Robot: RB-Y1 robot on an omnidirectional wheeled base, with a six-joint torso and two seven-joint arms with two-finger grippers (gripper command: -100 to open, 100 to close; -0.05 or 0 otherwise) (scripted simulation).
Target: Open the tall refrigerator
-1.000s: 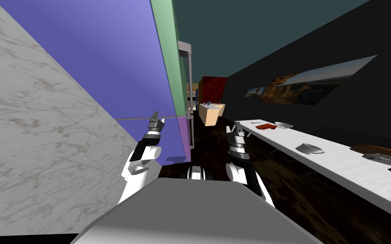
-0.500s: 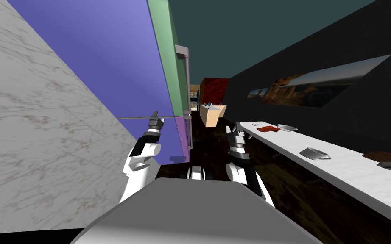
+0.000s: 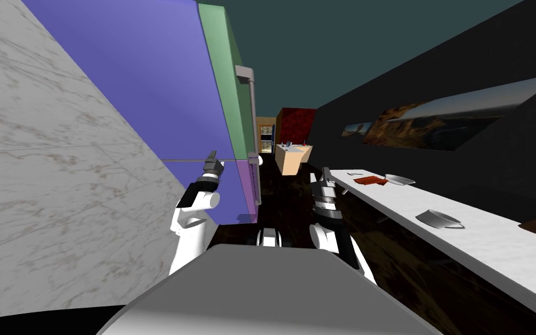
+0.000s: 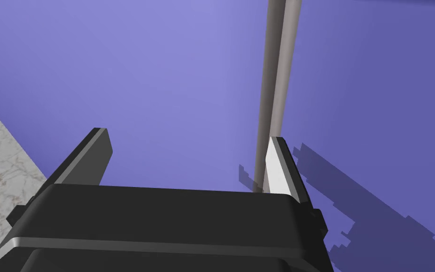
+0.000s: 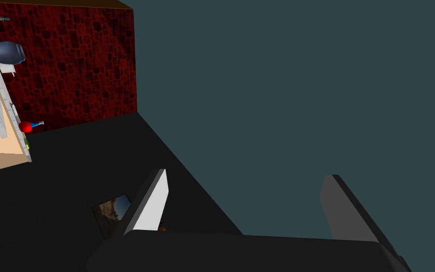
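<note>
On my left the tall refrigerator (image 3: 145, 87) rises, violet-sided with a green front. The head view gives its grey handle (image 3: 253, 116), the left wrist view its grey seam (image 4: 278, 71), with my left gripper (image 4: 188, 140) spread just beside it. My right gripper (image 5: 246, 175), also spread, hangs well apart.

One refrigerator (image 3: 162, 87) bore two grey handles (image 3: 252, 116). On the white counter (image 3: 482, 238) sat two pale dishes (image 3: 438, 218) and one red item (image 3: 371, 181); above it hung two pictures (image 3: 435, 125).

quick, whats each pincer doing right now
Left pincer: open, holding nothing.
Right pincer: open, holding nothing.
</note>
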